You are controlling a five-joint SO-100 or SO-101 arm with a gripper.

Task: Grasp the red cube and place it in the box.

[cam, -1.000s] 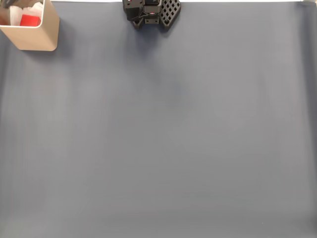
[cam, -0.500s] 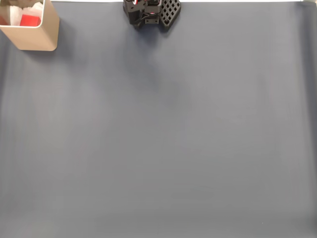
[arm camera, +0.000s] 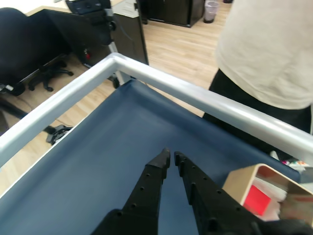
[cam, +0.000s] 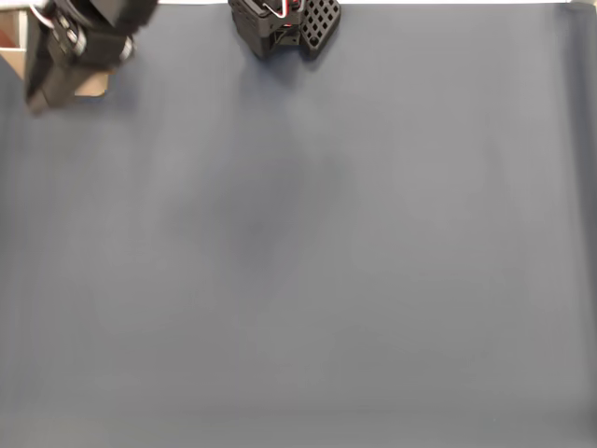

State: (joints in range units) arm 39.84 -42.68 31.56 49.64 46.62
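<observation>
In the wrist view the gripper (arm camera: 170, 157) is reaching out above the dark blue table cover (arm camera: 98, 161), and its two black fingers are lying almost together, with only a thin gap between the tips and nothing between them. The red cube (arm camera: 255, 201) is sitting inside the box (arm camera: 239, 183), which is standing at the lower right of this view, just beside the right finger; the white lining of the box is showing around the cube. A pale metal rail (arm camera: 195, 95) is running along the table edge behind the gripper, and a person in a light top and dark trousers (arm camera: 274, 54) is standing just behind that rail. Beyond the corner of the table a black office chair (arm camera: 24, 44) is standing on the wooden floor. In the fixed view the arm is passing over the upper left corner and the gripper (cam: 35, 93) is looking blurred, so the box (cam: 91, 86) is showing there only as a small tan piece under it. The black base of the arm (cam: 280, 23) is sitting at the top edge of the table.
</observation>
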